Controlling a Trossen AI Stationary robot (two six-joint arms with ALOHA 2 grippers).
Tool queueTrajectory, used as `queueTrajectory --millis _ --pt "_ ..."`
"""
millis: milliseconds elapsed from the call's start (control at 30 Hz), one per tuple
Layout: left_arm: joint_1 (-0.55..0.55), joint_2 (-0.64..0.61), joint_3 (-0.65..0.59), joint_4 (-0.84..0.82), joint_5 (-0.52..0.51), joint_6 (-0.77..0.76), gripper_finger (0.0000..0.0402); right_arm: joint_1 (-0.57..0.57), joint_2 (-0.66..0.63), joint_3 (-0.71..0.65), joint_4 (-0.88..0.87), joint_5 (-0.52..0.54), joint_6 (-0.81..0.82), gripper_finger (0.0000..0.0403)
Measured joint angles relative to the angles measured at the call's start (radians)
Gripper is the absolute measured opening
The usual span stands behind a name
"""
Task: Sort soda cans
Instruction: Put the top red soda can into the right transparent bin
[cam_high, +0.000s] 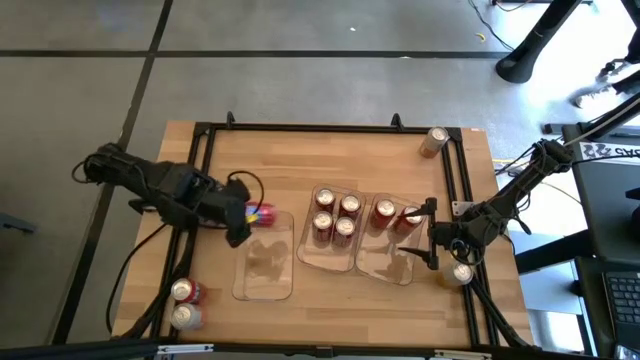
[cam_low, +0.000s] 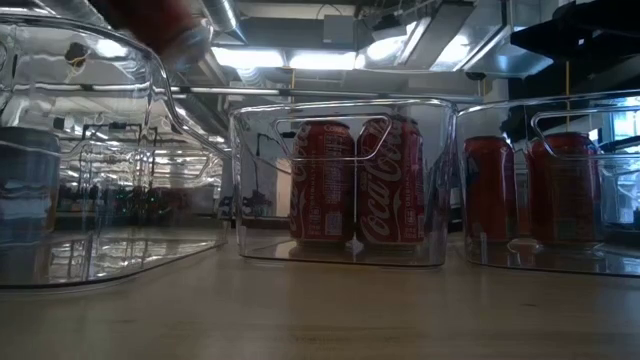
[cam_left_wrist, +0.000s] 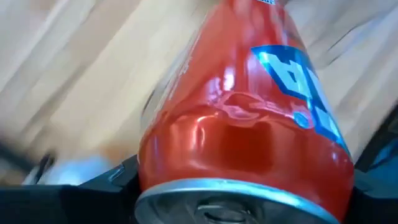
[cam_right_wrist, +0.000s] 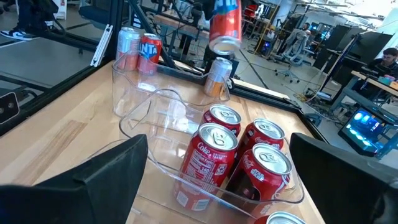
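My left gripper (cam_high: 243, 213) is shut on an orange-red soda can with blue lettering (cam_high: 259, 213), held in the air over the far end of the left clear tray (cam_high: 265, 262); the low view shows it blurred (cam_low: 165, 25). Four red cans (cam_high: 335, 225) stand in the middle tray. Two red cans (cam_high: 396, 214) stand in the right tray. My right gripper (cam_high: 429, 237) is open beside the right tray's right side, touching nothing. In the right wrist view its gripper (cam_right_wrist: 217, 180) looks over the four cans (cam_right_wrist: 239, 152). My left gripper holds the orange-red can by its body close to the silver top end (cam_left_wrist: 186, 168), pinched between the two fingers (cam_left_wrist: 106, 183). The fingers come steeply down from the table's left. The can is lifted clear and tilted, and its wall shows a dent (cam_left_wrist: 239, 112).
A copper can (cam_high: 433, 140) stands at the far right corner. A silver can (cam_high: 462, 272) stands near the right arm. A red can (cam_high: 186, 291) and a silver can (cam_high: 183, 316) stand at the near left. The black frame rail (cam_high: 330, 128) runs around the table.
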Motion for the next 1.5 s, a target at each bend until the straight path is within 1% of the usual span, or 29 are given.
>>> queueTrajectory --millis 167,300,467,633,767,833,967,1067,1133,1233,1400,1500 --pt "0.083 0.027 0.000 0.227 -0.017 0.219 0.0276 0.000 0.000 0.000 0.025 0.000 0.072 0.0390" --pt "0.143 0.083 0.000 0.411 -0.018 0.451 0.0276 0.000 0.000 0.000 0.034 -0.019 0.164 0.0390" --pt "0.207 0.172 0.000 0.603 -0.018 0.680 0.0276 0.000 0.000 0.000 0.047 -0.067 0.284 0.0390" --pt "0.248 0.258 0.000 0.771 -0.019 0.846 0.0276 0.000 0.000 0.000 0.066 -0.157 0.313 0.0390" --pt "0.268 0.320 0.000 0.896 -0.018 0.944 0.0276 0.000 -0.001 0.000 0.161 -0.180 0.311 0.0390" --pt "0.273 0.353 0.000 0.963 -0.017 0.985 0.0276 0.000 0.000 0.000 0.192 -0.156 0.309 0.0390" --pt "0.279 0.413 0.000 1.067 -0.006 1.053 0.0276 0.000 -0.011 0.000 0.228 -0.022 0.276 0.0390" --pt "0.281 0.454 -0.001 1.132 -0.005 1.087 0.0276 0.000 -0.020 0.000 0.262 0.056 0.207 0.0384" --pt "0.282 0.477 -0.001 1.181 -0.005 1.106 0.0276 0.000 -0.018 0.000 0.312 0.081 0.140 0.0365" --pt "0.282 0.511 -0.001 1.264 -0.005 1.139 0.0276 0.000 -0.015 0.001 0.379 0.083 0.030 0.0309" --pt "0.281 0.552 -0.001 1.374 -0.005 1.173 0.0276 0.000 -0.019 0.001 0.431 0.100 -0.075 0.0172" --pt "0.282 0.563 -0.001 1.395 0.007 1.175 0.0276 0.000 -0.019 0.001 0.449 0.132 -0.141 0.0089"
